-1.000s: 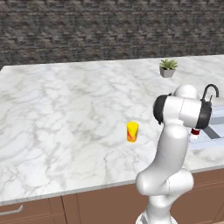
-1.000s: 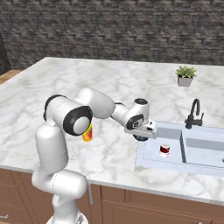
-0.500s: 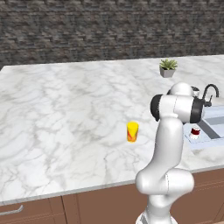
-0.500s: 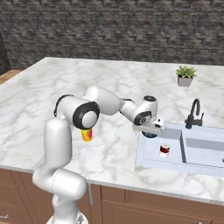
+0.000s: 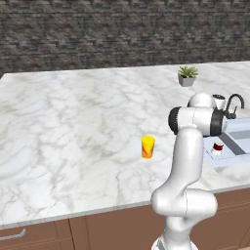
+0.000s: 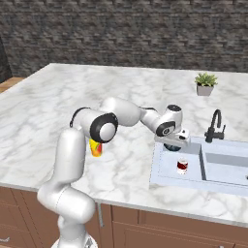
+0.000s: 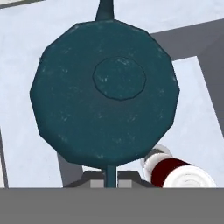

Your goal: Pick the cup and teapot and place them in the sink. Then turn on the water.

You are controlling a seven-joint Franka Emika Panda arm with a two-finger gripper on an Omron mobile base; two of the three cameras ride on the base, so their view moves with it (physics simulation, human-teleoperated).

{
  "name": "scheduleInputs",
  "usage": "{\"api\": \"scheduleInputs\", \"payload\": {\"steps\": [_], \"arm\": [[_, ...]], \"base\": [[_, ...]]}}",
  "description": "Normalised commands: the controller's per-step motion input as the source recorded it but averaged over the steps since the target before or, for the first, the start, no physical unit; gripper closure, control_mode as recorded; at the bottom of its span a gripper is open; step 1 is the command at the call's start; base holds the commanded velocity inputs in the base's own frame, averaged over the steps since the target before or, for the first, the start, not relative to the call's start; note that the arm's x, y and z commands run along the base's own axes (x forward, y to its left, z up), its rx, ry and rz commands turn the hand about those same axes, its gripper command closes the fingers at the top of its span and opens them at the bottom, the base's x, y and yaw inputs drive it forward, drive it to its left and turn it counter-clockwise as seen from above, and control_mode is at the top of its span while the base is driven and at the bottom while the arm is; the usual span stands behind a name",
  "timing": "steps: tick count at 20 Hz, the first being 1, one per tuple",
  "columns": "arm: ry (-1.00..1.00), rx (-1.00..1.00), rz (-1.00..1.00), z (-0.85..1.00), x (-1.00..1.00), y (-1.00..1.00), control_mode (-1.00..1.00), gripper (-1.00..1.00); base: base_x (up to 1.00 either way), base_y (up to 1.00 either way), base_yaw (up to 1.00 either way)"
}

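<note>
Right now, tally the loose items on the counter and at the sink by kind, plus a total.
Cup: 1, yellow, on the counter
Teapot: 1, dark teal, held in the pincer above the sink
Can: 1, red and white, in the sink
Potted plant: 1, on the counter
Total: 4
</note>
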Motion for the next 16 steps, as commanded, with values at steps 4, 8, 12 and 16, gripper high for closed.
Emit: {"api": "scheduleInputs", "payload": {"steps": [4, 8, 12, 16], "arm": [[0.0, 0.0, 0.0, -0.31, 0.04, -0.23, -1.0, 1.0], [0.0, 0.0, 0.0, -0.33, 0.04, -0.21, -1.0, 1.0], [0.0, 0.0, 0.0, -0.26, 0.07, -0.17, -1.0, 1.0], [0.0, 0.0, 0.0, -0.24, 0.1, -0.03, -1.0, 1.0]], "base": [[0.0, 0.0, 0.0], [0.0, 0.0, 0.0], [0.0, 0.0, 0.0], [0.0, 0.0, 0.0]]}}
